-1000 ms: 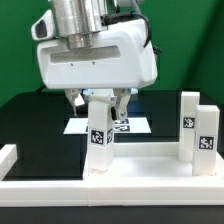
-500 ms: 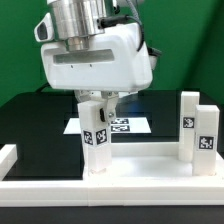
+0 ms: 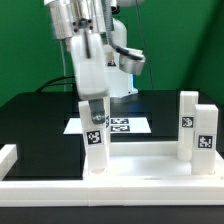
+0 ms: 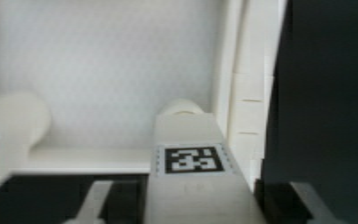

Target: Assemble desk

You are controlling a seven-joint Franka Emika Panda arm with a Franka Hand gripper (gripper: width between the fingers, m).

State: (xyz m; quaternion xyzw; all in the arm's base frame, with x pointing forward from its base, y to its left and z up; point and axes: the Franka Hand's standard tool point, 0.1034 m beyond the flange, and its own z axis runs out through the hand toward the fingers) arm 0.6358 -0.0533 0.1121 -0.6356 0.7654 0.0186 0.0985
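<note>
I see the jaws pinching one white block leg [image 3: 95,135] near its top; in the wrist view the leg [image 4: 195,160] sits between the two dark fingers [image 4: 110,203], tag facing the cam. The gripper [image 3: 94,104] is blurred in the exterior view, arm coming down from above.

Leg stands upright, lower end on the desk top [image 3: 140,165], toward the exterior view's left of the tray, just inside the front rim. Whether it is seated in a hole I cannot tell.

Two more legs [image 3: 197,133] stand upright one behind the other at the exterior view's right end of the tray, tags facing the cam, with a gap between them.

Marker board [image 3: 128,125] lies flat on the black surface [image 3: 40,125] behind the tray. White border rail [image 3: 8,157] visible at the exterior view's left edge.
</note>
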